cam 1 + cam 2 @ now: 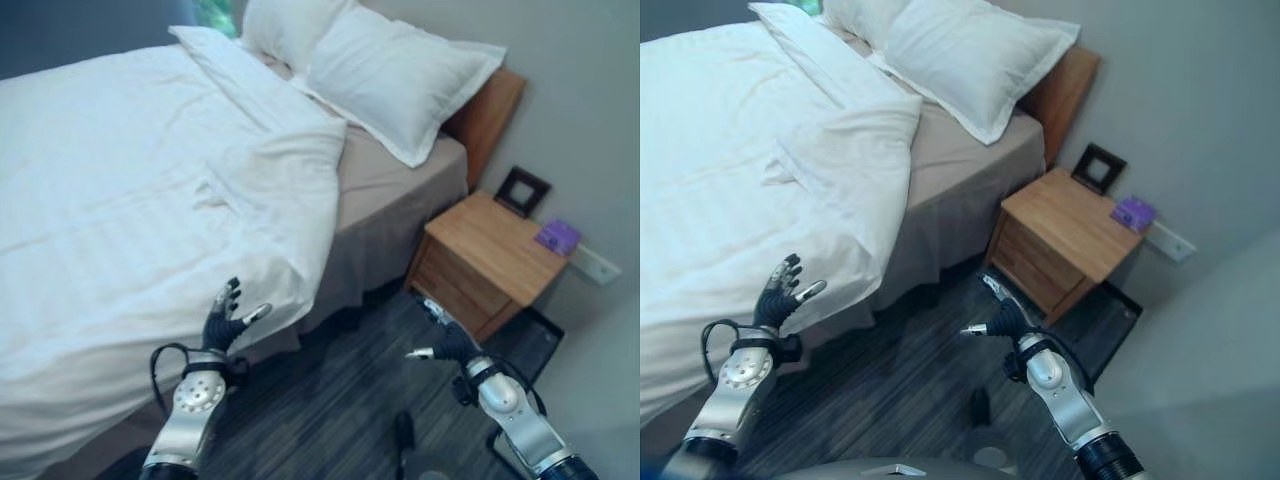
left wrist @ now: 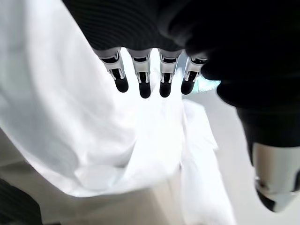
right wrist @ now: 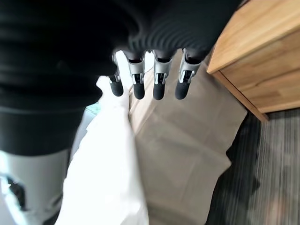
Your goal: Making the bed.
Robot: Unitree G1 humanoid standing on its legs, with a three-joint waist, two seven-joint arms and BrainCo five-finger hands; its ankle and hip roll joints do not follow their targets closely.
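Note:
A white duvet (image 1: pixel 130 190) covers the bed, its near corner (image 1: pixel 285 165) folded back so the beige sheet (image 1: pixel 385 175) shows by the headboard. Two white pillows (image 1: pixel 385 70) lie at the head. My left hand (image 1: pixel 225 320) is open, fingers (image 2: pixel 140 77) straight, just short of the duvet's hanging edge (image 2: pixel 112 159) at the bed's side. My right hand (image 1: pixel 445 340) hangs open over the floor between the bed and the nightstand, its fingers (image 3: pixel 157 79) straight and holding nothing.
A wooden nightstand (image 1: pixel 490 255) stands right of the bed with a dark picture frame (image 1: pixel 523 190) and a purple box (image 1: pixel 558 236) on it. The wooden headboard (image 1: pixel 490 115) meets the grey wall. Dark striped carpet (image 1: pixel 350 400) lies between bed and nightstand.

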